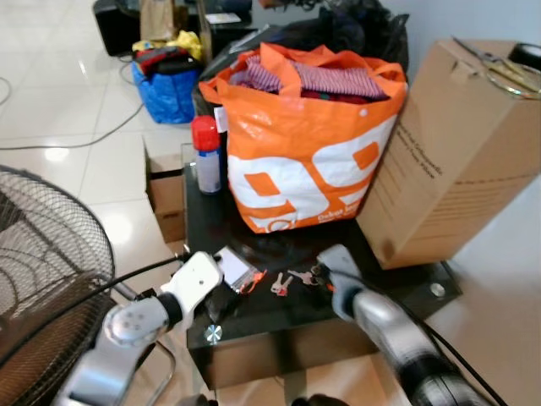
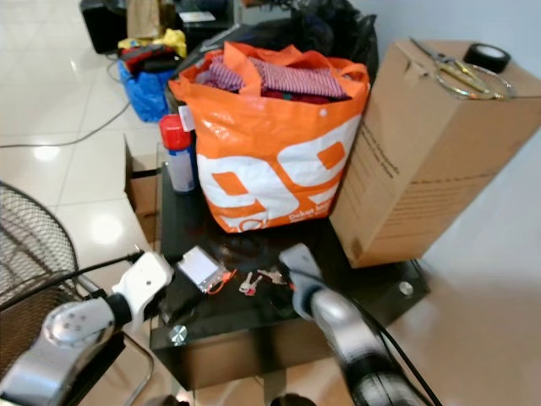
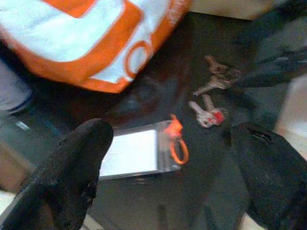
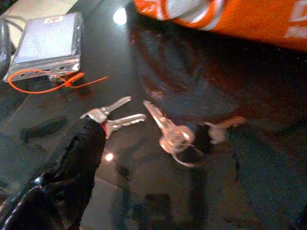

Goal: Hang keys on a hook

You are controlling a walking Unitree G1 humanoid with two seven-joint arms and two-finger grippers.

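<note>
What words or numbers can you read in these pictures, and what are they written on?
Orange shopping bag: big white shapes, maybe "99", cut off, so not certain; the small white line under them is too blurred to read.
Cardboard box: dark printed lines on its side, too small and tilted to read.
Red-capped spray can: label too blurred to read.
Clear card holder: a small sticker on its edge, unreadable.
Nothing can be quoted with certainty.

Black glossy tabletop (image 1: 254,326). Keys (image 1: 281,283) and a clear card sleeve (image 1: 233,269) with orange tie lie between the two pincers. Beyond the pincers stand an orange bag (image 1: 304,144), a red-capped spray can (image 1: 206,156) and a tilted cardboard box (image 1: 452,152).
</note>
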